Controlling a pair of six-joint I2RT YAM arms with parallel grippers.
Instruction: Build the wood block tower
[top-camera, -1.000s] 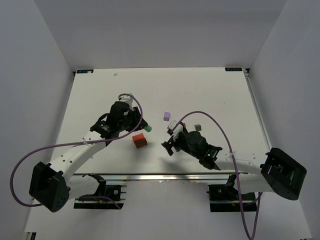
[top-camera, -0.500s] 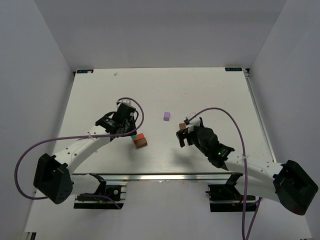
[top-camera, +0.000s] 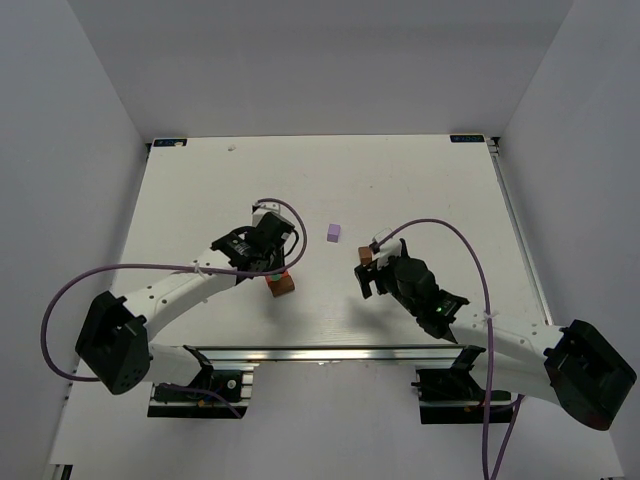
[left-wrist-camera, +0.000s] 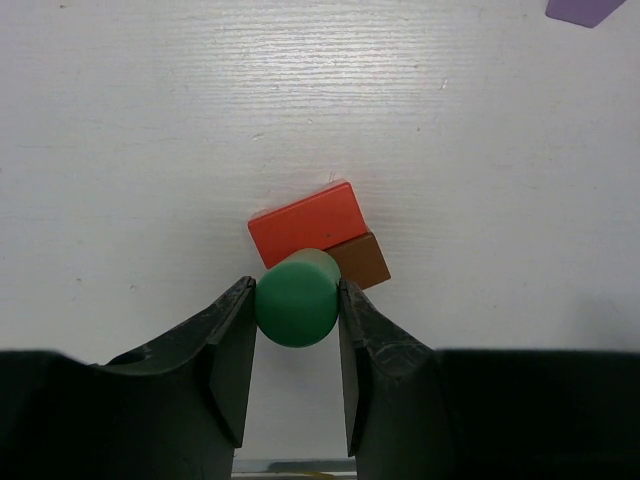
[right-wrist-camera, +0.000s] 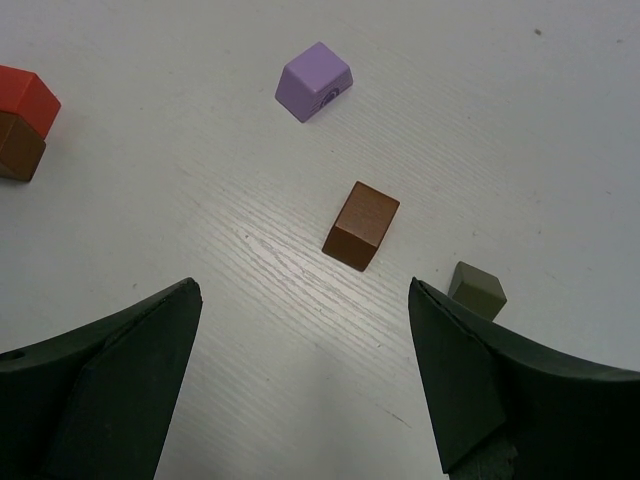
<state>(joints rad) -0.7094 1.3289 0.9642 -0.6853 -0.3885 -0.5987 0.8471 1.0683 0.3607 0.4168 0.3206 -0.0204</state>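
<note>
Green block (left-wrist-camera: 296, 300) now, red-orange block (left-wrist-camera: 308, 222), left brown block (left-wrist-camera: 364, 262), lilac block (right-wrist-camera: 315, 80), right brown block (right-wrist-camera: 362, 224), dark grey-brown block (right-wrist-camera: 477, 289), white table (left-wrist-camera: 150, 120) with faint grain, purple cables (top-camera: 432, 221).

Lilac block (top-camera: 333, 232) lies apart from the red-orange block (top-camera: 277, 279).

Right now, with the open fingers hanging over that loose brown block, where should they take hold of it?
Probably bring the right gripper straight down, its fingers on two opposite flat sides of the loose brown block. It stands free on the table, apart from the lilac block and the dark grey-brown block. It sits skewed to the fingers, so turn the wrist first.
</note>
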